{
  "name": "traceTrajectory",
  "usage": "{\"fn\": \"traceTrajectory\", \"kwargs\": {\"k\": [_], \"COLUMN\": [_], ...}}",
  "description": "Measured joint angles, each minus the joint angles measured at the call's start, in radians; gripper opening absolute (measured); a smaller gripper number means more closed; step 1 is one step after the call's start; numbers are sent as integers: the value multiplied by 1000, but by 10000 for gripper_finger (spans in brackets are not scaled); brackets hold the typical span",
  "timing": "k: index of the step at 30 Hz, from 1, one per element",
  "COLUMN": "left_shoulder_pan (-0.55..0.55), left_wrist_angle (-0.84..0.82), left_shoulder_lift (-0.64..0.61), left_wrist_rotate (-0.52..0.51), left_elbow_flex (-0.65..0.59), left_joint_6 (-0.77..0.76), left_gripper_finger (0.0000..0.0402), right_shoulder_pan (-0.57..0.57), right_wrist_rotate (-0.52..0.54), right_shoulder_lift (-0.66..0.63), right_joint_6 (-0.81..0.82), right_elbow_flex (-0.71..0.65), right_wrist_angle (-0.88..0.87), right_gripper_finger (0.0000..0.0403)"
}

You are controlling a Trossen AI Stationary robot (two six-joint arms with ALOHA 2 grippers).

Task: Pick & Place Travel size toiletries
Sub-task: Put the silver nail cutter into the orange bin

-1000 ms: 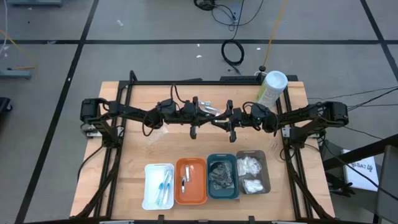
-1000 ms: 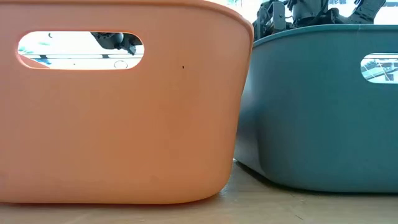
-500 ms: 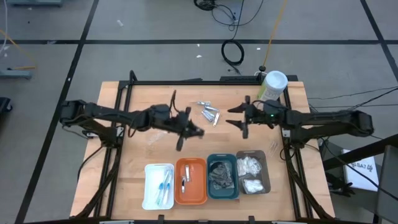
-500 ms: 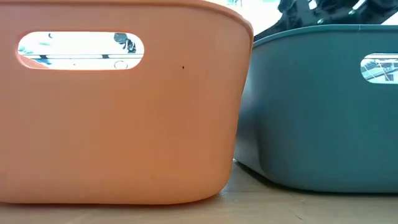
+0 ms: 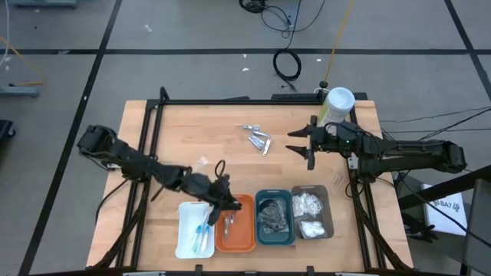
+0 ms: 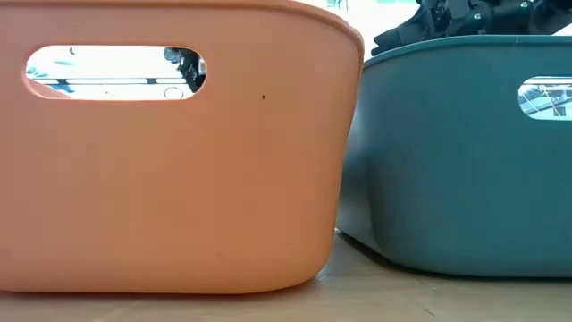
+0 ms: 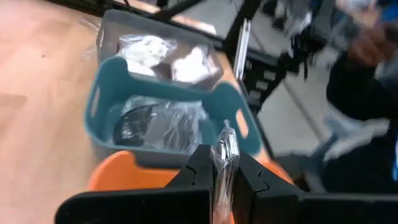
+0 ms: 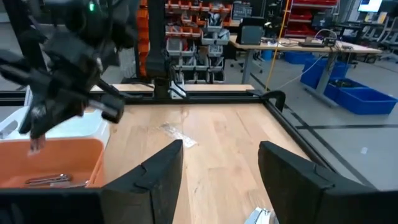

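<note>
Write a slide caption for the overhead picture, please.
Left gripper carries a clear-wrapped item over the orange tray; right gripper waits open.

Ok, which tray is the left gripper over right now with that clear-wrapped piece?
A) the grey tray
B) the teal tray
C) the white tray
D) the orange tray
D: in the high view the left gripper sits at the top edge of the orange tray, and the left wrist view shows its fingers shut on a clear-wrapped piece with the orange rim just below.
</note>
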Motion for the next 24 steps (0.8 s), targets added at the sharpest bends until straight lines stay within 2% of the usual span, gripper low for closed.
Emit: {"fn": "traceTrajectory", "kwargs": {"k": [5, 12, 16, 24], "left_shoulder_pan": [-60, -48, -30, -21], "left_wrist_angle": [168, 173, 150, 125], "left_shoulder_lift": [98, 146, 146, 146], "left_wrist_rotate": [-27, 43, 74, 106], "left_elbow_flex": [-44, -47, -46, -47], "left_joint_6": [-179, -319, -330, -325], "left_gripper_finger": [12, 53, 94, 207], "right_shoulder_pan": [0, 0, 0, 1], "right_wrist_rotate": [0, -4, -5, -5], "right_shoulder_lift": [21, 45, 44, 44], "right_joint_6": [2, 23, 30, 38], "right_elbow_flex": [-1, 0, -1, -1], "right_wrist_angle": [12, 21, 21, 21], "right_gripper_finger": [196, 196, 196, 196]}}
